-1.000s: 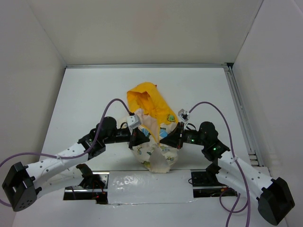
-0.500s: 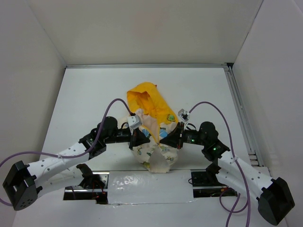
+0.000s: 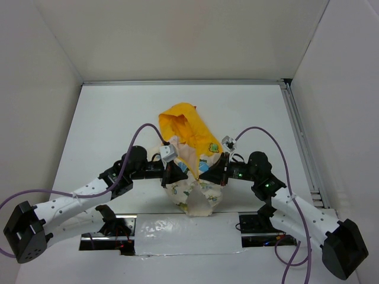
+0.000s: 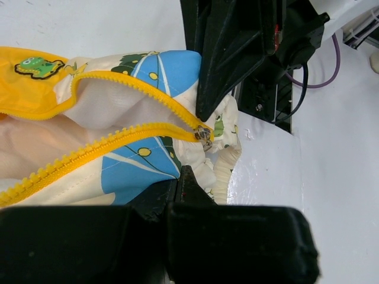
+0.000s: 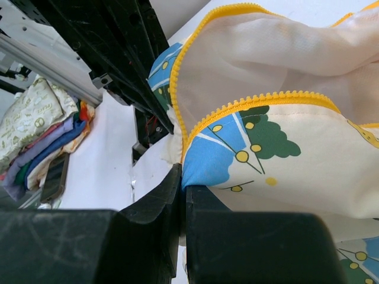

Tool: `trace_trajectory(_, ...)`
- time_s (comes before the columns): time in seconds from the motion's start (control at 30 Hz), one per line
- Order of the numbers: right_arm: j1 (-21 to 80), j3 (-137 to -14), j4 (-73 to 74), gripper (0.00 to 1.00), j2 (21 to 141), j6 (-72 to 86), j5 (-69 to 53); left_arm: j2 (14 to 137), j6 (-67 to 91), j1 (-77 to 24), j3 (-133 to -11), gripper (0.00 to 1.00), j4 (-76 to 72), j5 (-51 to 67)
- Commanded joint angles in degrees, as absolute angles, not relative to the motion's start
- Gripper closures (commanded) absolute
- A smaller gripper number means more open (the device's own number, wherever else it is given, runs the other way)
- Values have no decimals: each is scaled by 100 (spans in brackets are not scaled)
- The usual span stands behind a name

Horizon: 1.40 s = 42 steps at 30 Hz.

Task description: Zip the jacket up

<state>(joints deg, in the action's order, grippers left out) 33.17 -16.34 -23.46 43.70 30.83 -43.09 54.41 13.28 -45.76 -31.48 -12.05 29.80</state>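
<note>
The jacket (image 3: 188, 155), cream with blue and green cartoon prints and a yellow hood, lies bunched at the table's middle, hood toward the back. Its yellow zipper (image 4: 127, 133) is open, with the silver slider (image 4: 204, 135) near the bottom hem. My left gripper (image 3: 170, 174) is shut on the jacket's left front panel (image 4: 139, 163) just left of the slider. My right gripper (image 3: 214, 173) is shut on the right front panel (image 5: 237, 157) beside the zipper teeth (image 5: 249, 103). Both grippers hold the fabric slightly lifted and face each other.
White walls enclose the table, and a metal rail (image 3: 299, 139) runs along the right side. A strip of clear tape (image 3: 186, 231) covers the near edge between the arm bases. Folded clothes (image 5: 41, 133) show at the left of the right wrist view.
The right gripper has stayed in place. The jacket and the left arm have barely moved.
</note>
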Motion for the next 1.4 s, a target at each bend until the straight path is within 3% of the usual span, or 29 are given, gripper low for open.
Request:
trace_trajectory(0.0, 3296, -1723, -2374, 100, 4097, 3024, -4272, 5432, 1213, -4570, -3296, 100, -1591, 2779)
trace_trajectory(0.23, 3296, -1397, -2189, 100, 3744, 3120, -4043, 5467, 1187, -4570, -3358, 100, -1538, 2786)
trace_trajectory(1.37, 3296, -1661, -2689, 100, 4157, 3164, -4298, 5546, 1142, -4570, -3296, 100, -1731, 3260)
